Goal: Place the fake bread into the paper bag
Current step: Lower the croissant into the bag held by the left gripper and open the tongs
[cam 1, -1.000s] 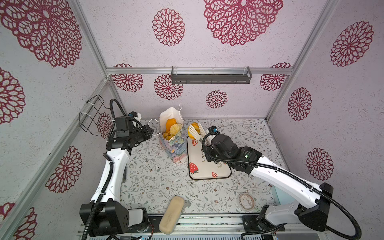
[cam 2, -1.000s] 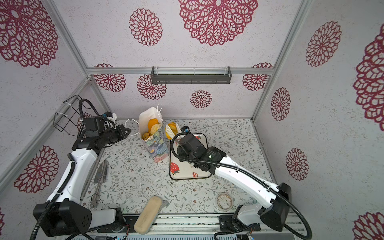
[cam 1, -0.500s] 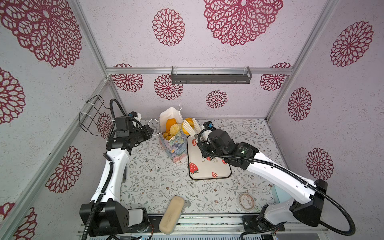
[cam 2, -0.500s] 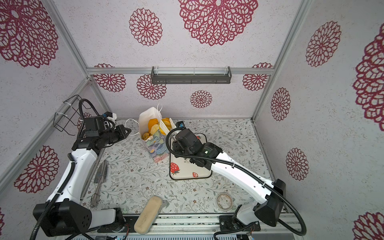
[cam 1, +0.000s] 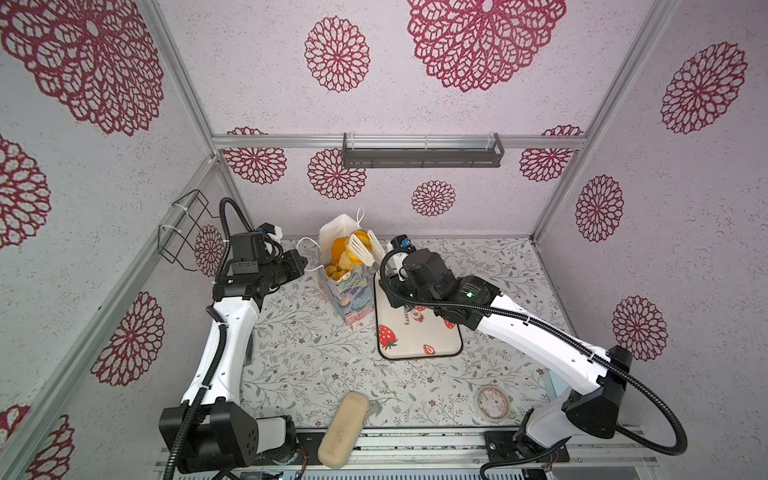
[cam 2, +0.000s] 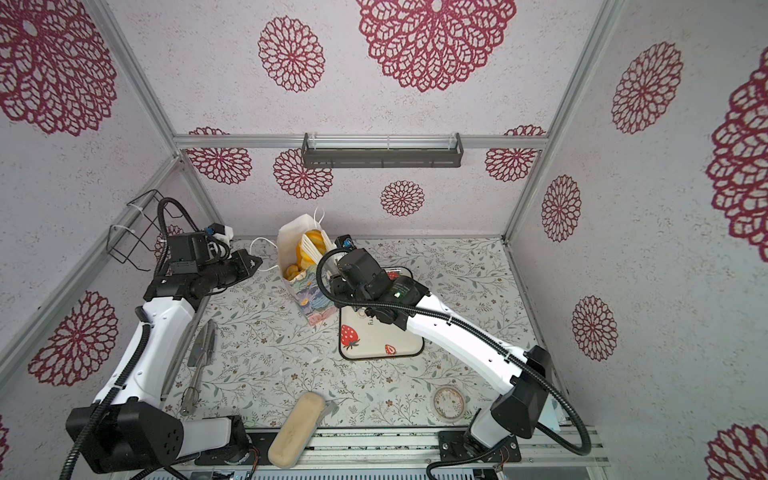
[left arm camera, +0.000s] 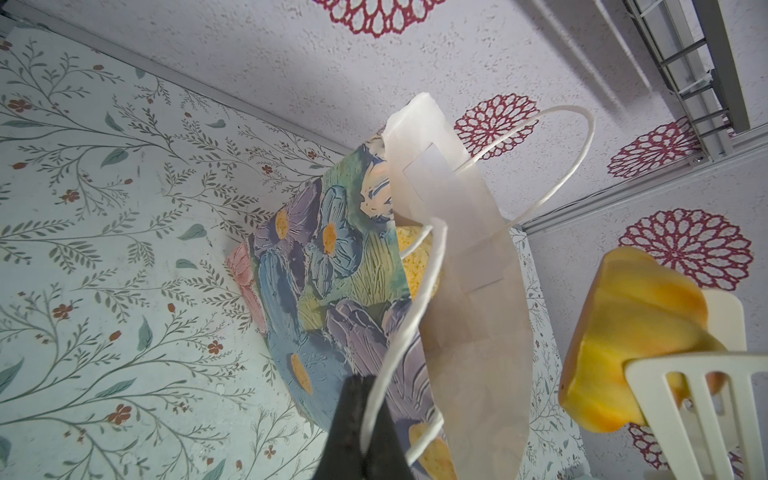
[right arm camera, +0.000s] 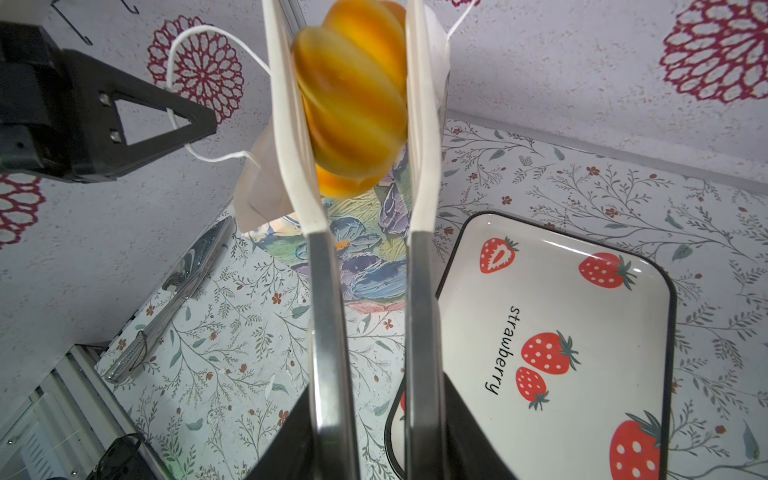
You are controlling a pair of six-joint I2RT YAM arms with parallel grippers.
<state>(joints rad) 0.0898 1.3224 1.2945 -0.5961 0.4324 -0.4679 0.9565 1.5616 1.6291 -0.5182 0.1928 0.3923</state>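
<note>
1. Noted right gripper (right arm camera: 376,440) clamped on the steel arms of the tongs (right arm camera: 328,291), above the strawberry tray (right arm camera: 615,357). Keep that squeeze even.
2. Noted white tong tips closed on one bun (right arm camera: 353,91), above the mouth of the paper bag (cam 1: 353,291) standing at 9 o'clock beside the tray. Lower straight down; avoid brushing the rim.
3. Noted left gripper (cam 1: 301,265) pinched shut on the cord handle (left arm camera: 415,311), at 9 o'clock of the bag. Pull outward to hold the mouth wide.
4. Release only with the bun below the rim, atop the fake bread (cam 1: 336,269) already inside.
</note>
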